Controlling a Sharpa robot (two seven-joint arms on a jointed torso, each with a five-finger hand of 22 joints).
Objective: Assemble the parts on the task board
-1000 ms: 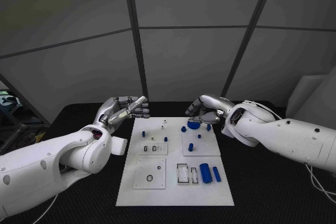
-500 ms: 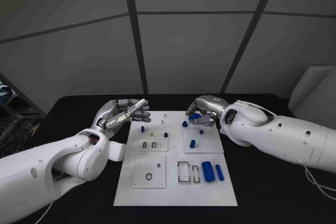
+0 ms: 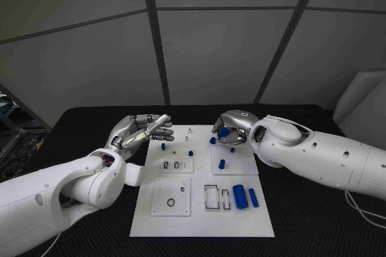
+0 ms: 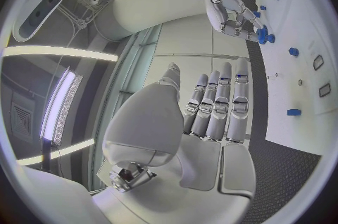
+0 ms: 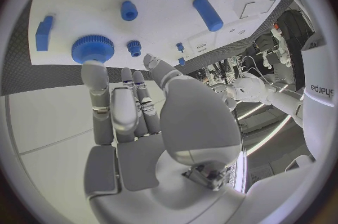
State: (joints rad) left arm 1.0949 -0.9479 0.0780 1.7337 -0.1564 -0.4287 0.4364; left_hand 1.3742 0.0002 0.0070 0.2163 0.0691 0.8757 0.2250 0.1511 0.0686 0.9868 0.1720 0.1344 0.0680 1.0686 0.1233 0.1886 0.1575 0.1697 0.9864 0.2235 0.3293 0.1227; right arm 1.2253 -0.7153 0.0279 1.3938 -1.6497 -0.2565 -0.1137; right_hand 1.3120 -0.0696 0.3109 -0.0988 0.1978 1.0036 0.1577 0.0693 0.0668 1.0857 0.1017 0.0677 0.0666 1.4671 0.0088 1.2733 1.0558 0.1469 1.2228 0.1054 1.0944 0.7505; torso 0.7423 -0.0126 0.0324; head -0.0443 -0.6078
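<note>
Reaching for a blue gear (image 3: 223, 132) on the board (image 3: 201, 223), the right hand (image 3: 231, 126) has not yet gripped it; the left hand (image 3: 145, 129) is open, empty.

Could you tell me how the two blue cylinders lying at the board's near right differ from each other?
The thick blue cylinder is clearly wider and somewhat longer than the thin blue cylinder, which lies on its right, nearer the white task board's edge. Both lie flat, roughly parallel, untouched by either hand.
</note>
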